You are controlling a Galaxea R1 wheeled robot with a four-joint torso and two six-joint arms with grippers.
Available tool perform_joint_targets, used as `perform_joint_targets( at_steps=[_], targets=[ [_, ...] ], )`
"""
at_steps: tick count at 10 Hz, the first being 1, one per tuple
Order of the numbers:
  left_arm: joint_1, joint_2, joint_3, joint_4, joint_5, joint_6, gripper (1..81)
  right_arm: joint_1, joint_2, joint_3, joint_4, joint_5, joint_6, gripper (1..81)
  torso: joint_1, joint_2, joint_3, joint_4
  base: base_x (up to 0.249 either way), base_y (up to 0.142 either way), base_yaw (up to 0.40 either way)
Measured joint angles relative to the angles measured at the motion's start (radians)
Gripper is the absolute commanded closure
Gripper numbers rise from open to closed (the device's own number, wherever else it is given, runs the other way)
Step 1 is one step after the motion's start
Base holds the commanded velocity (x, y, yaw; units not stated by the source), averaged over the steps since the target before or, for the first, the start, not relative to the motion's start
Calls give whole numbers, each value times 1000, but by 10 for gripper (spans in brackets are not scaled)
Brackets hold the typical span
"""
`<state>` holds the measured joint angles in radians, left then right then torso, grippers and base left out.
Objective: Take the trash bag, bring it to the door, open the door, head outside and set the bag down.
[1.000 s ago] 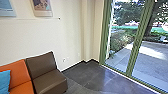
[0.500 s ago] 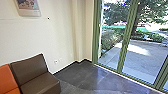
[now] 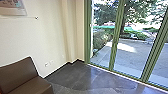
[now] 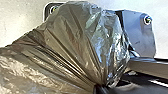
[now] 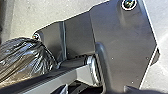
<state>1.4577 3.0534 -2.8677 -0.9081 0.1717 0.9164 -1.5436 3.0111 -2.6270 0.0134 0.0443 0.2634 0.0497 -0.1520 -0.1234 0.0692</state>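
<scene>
The grey, shiny trash bag (image 4: 75, 37) spreads large across the left wrist view, its folds drawn together to a tight neck. At that neck is my left gripper (image 4: 102, 86), shut on the bag. Part of the same bag (image 5: 22, 58) appears in the right wrist view, beside the robot's plate and jointed bar. How my right gripper stands cannot be made out. In the head view, glass panels in green frames (image 3: 115, 37) rise on the right; which of them is the door, I cannot tell.
A brown seat (image 3: 21, 76) stands at the lower left by a cream wall (image 3: 47, 35) with a picture on it. Dark tiled floor (image 3: 82, 75) runs up to the glass. Beyond it lie paving (image 3: 132, 52), bushes and a tree.
The camera has turned right: the wall and brown seat slide left, the orange seat has left the view, and more of the green-framed glass shows.
</scene>
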Motion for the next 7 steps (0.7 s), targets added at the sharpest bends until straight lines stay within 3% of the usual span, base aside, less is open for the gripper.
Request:
perform_joint_targets(
  at_steps=[7],
  targets=[
    [0, 0, 0, 4, 0, 0, 811, -2, 0, -3, 0, 0, 0, 10, 0, 0, 0, 0, 0, 0, -243]
  ],
)
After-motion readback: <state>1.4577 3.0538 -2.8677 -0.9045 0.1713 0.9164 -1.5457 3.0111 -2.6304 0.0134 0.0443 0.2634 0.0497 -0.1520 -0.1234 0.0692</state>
